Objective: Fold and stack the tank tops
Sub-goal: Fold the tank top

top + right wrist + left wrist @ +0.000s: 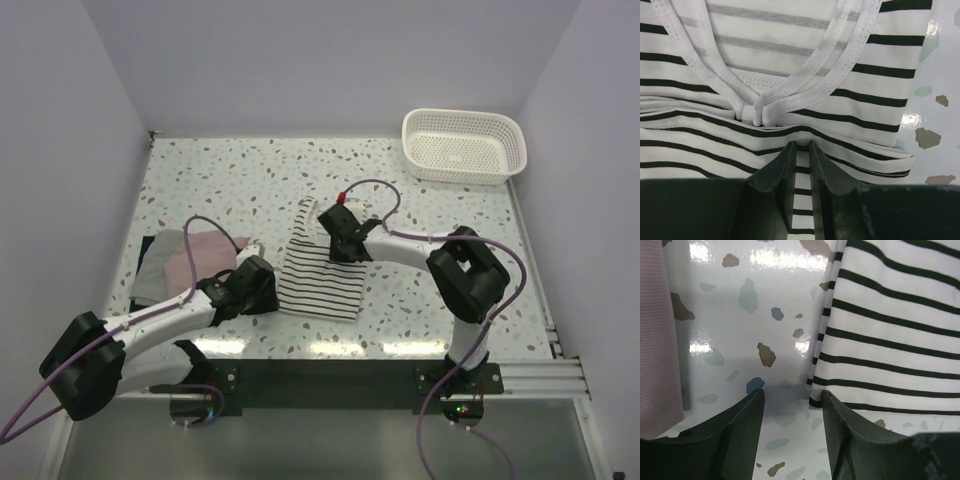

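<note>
The white tank top with black stripes (318, 278) lies partly folded on the speckled table (230, 180) in front of the arms. My right gripper (340, 243) sits over its middle. In the right wrist view it (799, 146) is shut on a raised fold of the striped cloth (790, 60), just below the bunched straps. My left gripper (262, 290) rests at the top's near left edge. There it (792, 400) stands open over bare table, its right finger (855, 440) at the striped hem (890, 330). A pink tank top (203, 260) lies to the left on a grey one (150, 272).
A white lattice basket (465, 145) stands at the far right corner by the wall. The pink cloth (657, 340) lies just left of my left gripper. White walls close in the table on the left, back and right.
</note>
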